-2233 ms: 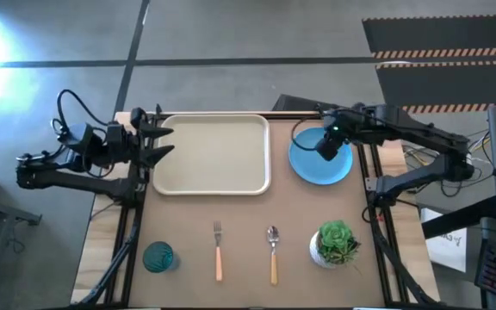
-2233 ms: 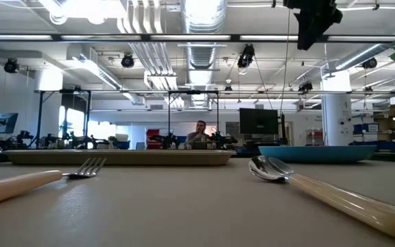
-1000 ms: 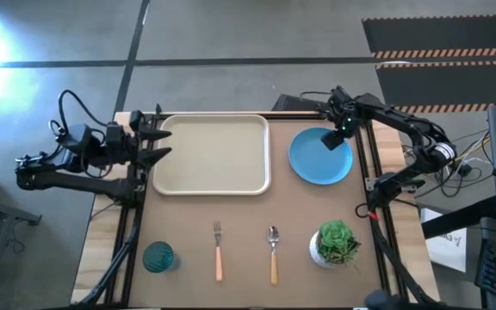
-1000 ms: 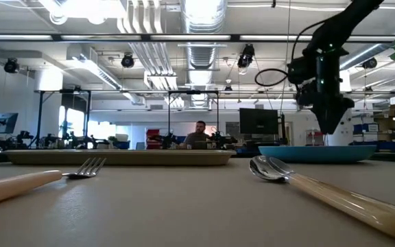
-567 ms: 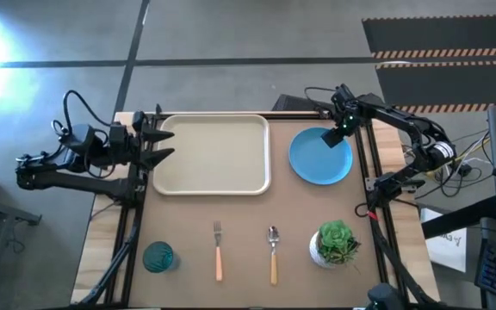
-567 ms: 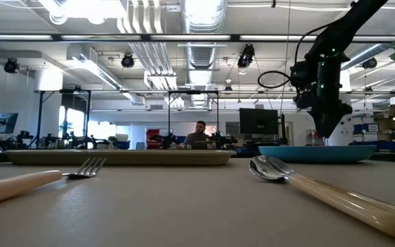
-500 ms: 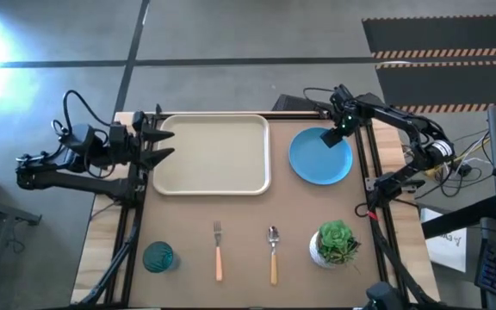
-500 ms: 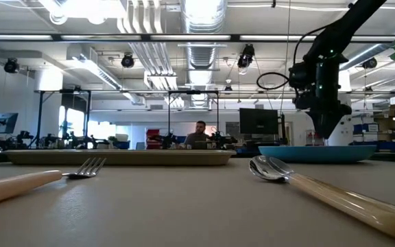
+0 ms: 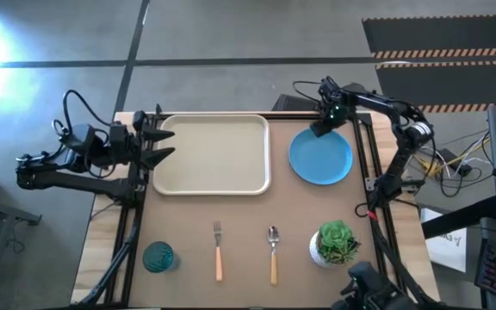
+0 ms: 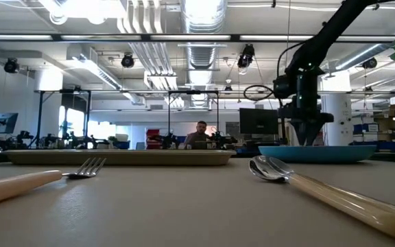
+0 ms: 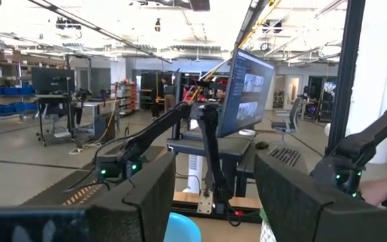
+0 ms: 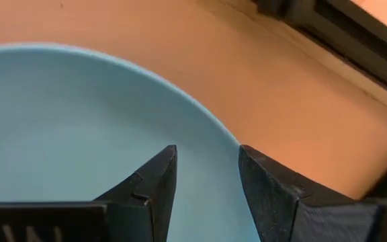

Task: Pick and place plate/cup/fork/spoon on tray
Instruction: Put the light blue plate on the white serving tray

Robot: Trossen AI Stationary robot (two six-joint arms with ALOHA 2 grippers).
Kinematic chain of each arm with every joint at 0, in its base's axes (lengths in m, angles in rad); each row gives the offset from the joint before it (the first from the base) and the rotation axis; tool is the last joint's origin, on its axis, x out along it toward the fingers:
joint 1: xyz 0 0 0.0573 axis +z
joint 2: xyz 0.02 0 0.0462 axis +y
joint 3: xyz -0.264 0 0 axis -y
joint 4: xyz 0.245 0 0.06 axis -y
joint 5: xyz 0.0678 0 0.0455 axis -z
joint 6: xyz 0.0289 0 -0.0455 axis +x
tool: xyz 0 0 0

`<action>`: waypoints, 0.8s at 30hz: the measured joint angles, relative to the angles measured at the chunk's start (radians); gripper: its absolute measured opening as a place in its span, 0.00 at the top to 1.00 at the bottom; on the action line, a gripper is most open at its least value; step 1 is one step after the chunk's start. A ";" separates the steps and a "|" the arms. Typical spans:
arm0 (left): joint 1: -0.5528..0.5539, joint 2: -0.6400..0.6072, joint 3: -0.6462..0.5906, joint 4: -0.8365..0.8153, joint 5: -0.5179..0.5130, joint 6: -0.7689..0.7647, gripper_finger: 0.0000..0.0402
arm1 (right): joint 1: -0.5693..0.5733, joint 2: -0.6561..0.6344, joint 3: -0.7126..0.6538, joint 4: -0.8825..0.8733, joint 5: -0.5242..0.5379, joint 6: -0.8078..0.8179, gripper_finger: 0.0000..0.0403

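Observation:
The sky-blue plate (image 9: 320, 157) lies flat on the table right of the cream tray (image 9: 212, 153). My right gripper (image 9: 318, 131) is open, pointing down at the plate's far-left rim (image 12: 200, 111); in the right wrist view one finger stands over the plate's inside and the other at the rim. In the low view its tip (image 10: 306, 141) is at rim height. My left gripper (image 9: 164, 142) is open and empty at the tray's left edge. The teal cup (image 9: 158, 257), the fork (image 9: 218, 251) and the spoon (image 9: 273, 255) lie near the front edge. My right gripper stands with its open fingers on either side of the plate's far-left rim (image 12: 230, 138), coming from above. I cannot tell whether a finger touches the rim. The plate lies flat on the table.
A green plant in a white pot (image 9: 336, 243) stands at the front right, near the spoon. Black frame rails run along the table's left and right sides (image 9: 367, 172). People show far off in the room behind the table.
My right gripper has gone down to the plate and toward its far rim. The plate has stayed where it was.

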 joint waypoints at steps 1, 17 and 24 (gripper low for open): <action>0.000 0.000 0.000 0.000 0.000 0.000 0.54 | 0.002 0.015 0.012 -0.006 0.001 0.000 0.63; 0.000 -0.011 -0.001 -0.003 0.024 0.000 0.54 | 0.012 0.025 0.097 -0.092 0.006 -0.018 0.64; 0.000 -0.007 -0.001 -0.004 0.024 0.000 0.54 | 0.011 -0.046 0.105 -0.102 0.008 -0.018 0.64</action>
